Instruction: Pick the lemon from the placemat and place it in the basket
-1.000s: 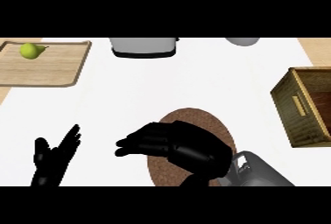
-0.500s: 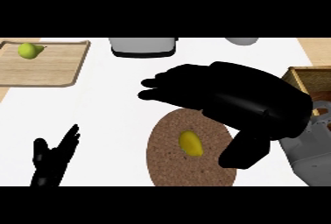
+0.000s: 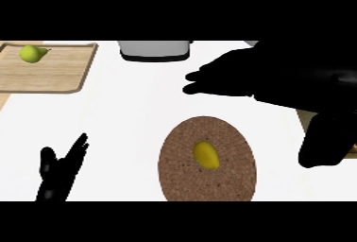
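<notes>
We see a yellow lemon [image 3: 206,155] on a speckled brown placemat [image 3: 237,165], black hands [image 3: 265,75], white counter [image 3: 132,118].

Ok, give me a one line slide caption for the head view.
Right robot hand raised above the counter, lemon lying unheld on the round placemat, left robot hand resting open at lower left.

A flat, pale wooden tray with a raised rim [image 3: 77,71] lies in the upper left of the frame, its left part cut off by the frame's edge. On it, toward its upper left corner, sits a small green pear-like fruit [image 3: 31,53] with a short stem pointing right. At the top centre stands a grey, box-shaped metal container with a dark base [image 3: 154,49], only its lower part in view. All of it rests on a plain white countertop [image 3: 125,123], and a narrow tan strip [image 3: 4,100] shows at the far left edge, below the tray.
</notes>
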Robot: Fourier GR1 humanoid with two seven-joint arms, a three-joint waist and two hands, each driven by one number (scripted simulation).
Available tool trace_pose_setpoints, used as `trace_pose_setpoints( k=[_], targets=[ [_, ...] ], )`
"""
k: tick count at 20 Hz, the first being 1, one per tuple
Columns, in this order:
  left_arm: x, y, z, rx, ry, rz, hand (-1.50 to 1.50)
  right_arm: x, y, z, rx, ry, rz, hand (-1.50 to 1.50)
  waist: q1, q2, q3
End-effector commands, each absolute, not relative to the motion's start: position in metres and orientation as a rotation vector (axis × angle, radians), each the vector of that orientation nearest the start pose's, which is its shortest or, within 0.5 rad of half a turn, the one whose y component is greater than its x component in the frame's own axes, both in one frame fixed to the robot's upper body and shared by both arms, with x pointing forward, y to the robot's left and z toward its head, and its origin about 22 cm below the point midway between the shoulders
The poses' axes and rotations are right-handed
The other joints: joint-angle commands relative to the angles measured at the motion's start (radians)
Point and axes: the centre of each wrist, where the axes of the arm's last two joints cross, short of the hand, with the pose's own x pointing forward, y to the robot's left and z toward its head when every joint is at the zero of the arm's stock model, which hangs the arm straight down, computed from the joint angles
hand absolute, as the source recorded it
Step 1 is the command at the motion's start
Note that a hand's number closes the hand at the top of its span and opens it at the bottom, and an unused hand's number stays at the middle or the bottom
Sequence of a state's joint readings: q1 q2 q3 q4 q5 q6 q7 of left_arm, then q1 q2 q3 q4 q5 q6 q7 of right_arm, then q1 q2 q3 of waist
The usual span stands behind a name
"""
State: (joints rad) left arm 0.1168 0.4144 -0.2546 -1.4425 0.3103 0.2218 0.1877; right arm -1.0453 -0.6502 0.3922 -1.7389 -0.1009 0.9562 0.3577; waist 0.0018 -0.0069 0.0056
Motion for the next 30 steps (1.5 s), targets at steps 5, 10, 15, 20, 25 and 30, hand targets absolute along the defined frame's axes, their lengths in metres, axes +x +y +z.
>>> trace_pose_setpoints(
  k=[5,10,15,20,25,30],
  targets=[
    [0.196,0.295,-0.061,0.132,-1.003,-0.03,0.0,0.296,-0.148,0.303,-0.161,-1.411,2.102,-1.5,0.0,0.007,-0.006],
    [0.19,0.296,-0.053,0.151,-1.01,-0.044,0.0,0.299,-0.158,0.277,-0.119,-1.409,2.045,-1.5,0.004,0.008,-0.005],
    [0.194,0.317,-0.041,0.152,-0.993,-0.046,0.0,0.284,-0.14,0.233,-0.095,-1.439,2.033,-1.5,0.006,0.009,-0.005],
    [0.194,0.294,-0.062,0.131,-1.022,-0.048,0.0,0.286,-0.122,0.2,-0.096,-1.42,2.039,-1.5,0.006,0.01,-0.006],
    [0.199,0.293,-0.05,0.146,-1.014,-0.047,0.0,0.293,-0.11,0.172,-0.171,-1.325,2.12,-1.5,0.013,0.01,-0.005],
    [0.206,0.301,-0.057,0.149,-1.006,-0.042,0.0,0.299,-0.108,0.146,-0.153,-1.359,2.112,-1.5,0.008,0.011,-0.006]
  ],
)
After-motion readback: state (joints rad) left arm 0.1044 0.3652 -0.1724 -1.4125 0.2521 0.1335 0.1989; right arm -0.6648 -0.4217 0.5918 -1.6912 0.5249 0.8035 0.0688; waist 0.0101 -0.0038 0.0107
